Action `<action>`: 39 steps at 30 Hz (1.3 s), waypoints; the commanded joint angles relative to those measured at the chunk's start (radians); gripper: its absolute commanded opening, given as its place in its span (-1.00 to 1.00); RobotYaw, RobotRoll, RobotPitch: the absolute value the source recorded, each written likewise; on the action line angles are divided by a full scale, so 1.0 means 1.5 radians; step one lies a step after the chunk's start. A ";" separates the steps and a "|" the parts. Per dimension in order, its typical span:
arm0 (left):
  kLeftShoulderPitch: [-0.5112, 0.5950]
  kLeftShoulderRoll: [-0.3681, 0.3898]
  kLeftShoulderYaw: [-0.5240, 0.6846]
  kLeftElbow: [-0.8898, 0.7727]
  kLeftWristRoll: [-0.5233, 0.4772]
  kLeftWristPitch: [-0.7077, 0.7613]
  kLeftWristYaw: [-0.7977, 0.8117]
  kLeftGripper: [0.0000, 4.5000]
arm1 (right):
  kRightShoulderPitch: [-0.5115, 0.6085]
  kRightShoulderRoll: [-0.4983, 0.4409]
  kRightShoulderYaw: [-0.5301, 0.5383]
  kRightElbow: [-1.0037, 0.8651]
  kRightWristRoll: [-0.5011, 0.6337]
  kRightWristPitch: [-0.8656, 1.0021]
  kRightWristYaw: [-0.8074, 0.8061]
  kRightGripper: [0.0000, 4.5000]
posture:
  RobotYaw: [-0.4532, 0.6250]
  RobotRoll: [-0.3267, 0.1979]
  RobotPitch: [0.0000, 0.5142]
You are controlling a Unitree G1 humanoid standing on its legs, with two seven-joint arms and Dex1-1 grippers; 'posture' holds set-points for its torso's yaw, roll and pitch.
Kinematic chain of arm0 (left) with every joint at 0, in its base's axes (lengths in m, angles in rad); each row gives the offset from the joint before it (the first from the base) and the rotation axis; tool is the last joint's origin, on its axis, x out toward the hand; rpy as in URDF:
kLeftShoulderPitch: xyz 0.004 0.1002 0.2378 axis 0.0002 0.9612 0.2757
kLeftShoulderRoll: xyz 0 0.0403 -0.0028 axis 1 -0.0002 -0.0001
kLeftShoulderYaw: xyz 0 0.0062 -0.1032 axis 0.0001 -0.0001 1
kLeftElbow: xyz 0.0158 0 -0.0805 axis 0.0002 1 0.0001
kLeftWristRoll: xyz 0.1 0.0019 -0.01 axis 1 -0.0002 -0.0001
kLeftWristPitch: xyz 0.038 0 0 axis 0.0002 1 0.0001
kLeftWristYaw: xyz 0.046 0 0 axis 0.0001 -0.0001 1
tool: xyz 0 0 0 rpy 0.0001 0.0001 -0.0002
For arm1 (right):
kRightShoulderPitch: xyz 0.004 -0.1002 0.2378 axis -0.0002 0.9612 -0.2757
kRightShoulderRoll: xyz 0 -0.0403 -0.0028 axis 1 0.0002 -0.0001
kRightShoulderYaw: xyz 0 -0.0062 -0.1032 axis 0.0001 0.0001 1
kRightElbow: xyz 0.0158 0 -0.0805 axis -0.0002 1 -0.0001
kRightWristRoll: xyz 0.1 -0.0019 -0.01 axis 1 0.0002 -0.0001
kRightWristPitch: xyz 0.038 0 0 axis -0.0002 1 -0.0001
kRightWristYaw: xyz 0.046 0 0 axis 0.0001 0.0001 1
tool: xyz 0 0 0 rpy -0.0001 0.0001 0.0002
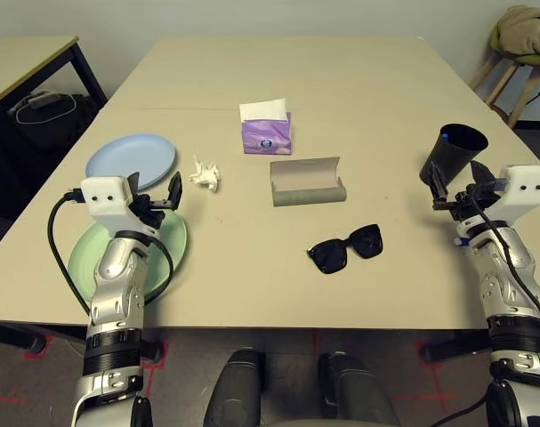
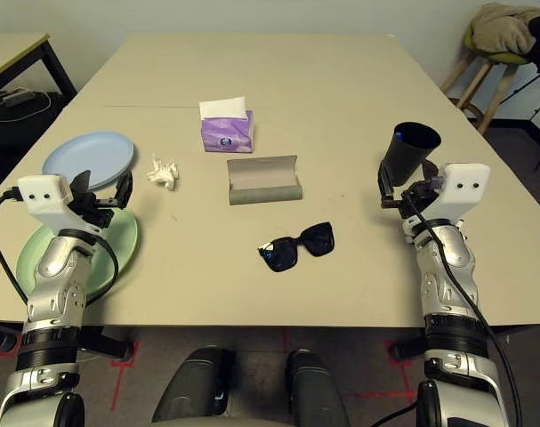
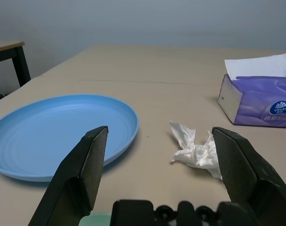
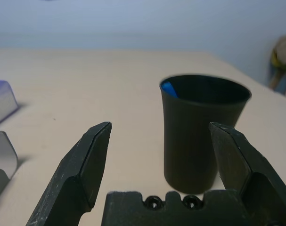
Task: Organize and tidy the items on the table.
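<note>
Tissue pack (image 1: 267, 137) sitting behind glasses case (image 1: 307, 189), table (image 1: 278, 80) reaching toward wall (image 1: 252, 18).
Both claws (image 3: 157, 174) (image 4: 159, 172) standing wide; sunglasses (image 1: 345, 249) lying in front of case, crumpled tissue (image 1: 206, 174) beside blue plate (image 1: 132, 160), stool (image 1: 520, 53) standing beyond.

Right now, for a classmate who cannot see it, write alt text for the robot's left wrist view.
The left gripper, its two black fingers wide open and empty, points across a beige table towards a crumpled white tissue. A pale blue plate lies to one side of the tissue, a purple tissue pack with a white sheet to the other.
</note>
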 commanded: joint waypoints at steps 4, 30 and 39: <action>-0.002 0.010 0.001 -0.005 -0.002 0.004 -0.011 1.00 | 0.025 0.009 -0.013 0.001 0.021 -0.003 0.012 0.99 | 0.21 0.25 -0.79; 0.000 0.043 0.012 -0.004 -0.023 0.036 -0.045 1.00 | -0.014 -0.072 0.013 0.046 0.042 -0.025 0.242 0.99 | 0.22 0.25 -0.79; 0.022 0.042 0.007 -0.042 -0.031 0.056 -0.060 1.00 | -0.041 -0.113 0.080 0.048 0.057 0.016 0.429 0.99 | 0.27 0.25 -0.76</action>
